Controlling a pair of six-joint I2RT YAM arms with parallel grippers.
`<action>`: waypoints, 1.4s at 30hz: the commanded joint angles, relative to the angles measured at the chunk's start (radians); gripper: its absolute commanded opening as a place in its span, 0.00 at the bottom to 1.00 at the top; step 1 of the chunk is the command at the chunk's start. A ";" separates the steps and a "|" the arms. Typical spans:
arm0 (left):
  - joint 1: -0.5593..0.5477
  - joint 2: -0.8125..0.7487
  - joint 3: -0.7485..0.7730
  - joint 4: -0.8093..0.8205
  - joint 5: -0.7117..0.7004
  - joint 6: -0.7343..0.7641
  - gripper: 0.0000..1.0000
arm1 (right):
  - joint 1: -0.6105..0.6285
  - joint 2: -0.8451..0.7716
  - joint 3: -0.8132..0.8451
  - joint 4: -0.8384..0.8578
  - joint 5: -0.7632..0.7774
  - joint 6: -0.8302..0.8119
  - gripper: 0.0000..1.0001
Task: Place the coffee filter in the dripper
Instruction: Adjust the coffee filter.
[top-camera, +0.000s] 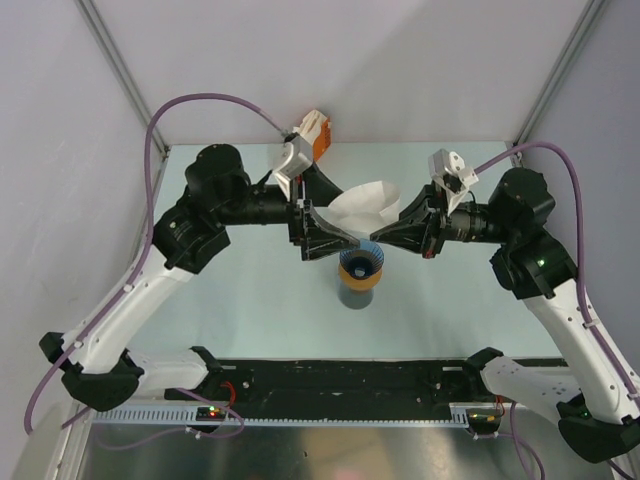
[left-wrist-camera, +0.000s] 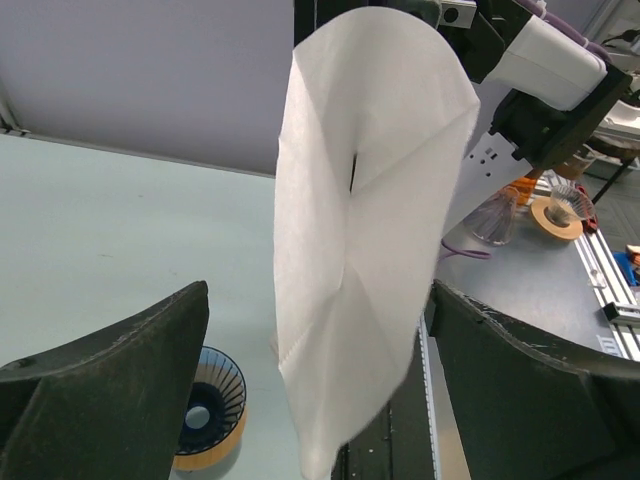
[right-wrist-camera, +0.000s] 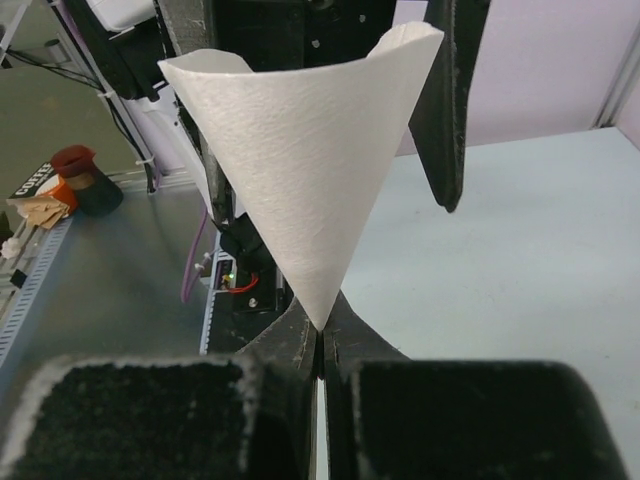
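desk: carries the dripper, between the arms.
left gripper: jaws wide apart, flanking the coffee filter.
right gripper: jaws clamped on the filter's tip.
coffee filter: opened cone, aloft near the dripper.
dripper: mouth up; best swing the tip down, centre, lower gently.

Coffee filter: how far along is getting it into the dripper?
Done: the coffee filter is off the table and opened into a cone. In hand: the right gripper pinches its tip, and the left gripper stands open on either side of it. Left: lowering it into the dripper, which is empty.
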 joint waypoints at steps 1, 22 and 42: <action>-0.025 0.024 0.062 0.028 -0.008 0.010 0.90 | 0.023 -0.002 0.002 -0.021 0.003 -0.016 0.00; -0.029 0.065 0.087 0.028 0.132 -0.026 0.00 | 0.008 -0.019 0.006 0.049 0.041 0.044 0.33; -0.023 0.054 0.032 0.028 0.151 0.014 0.00 | -0.014 -0.034 0.024 0.161 0.026 0.119 0.32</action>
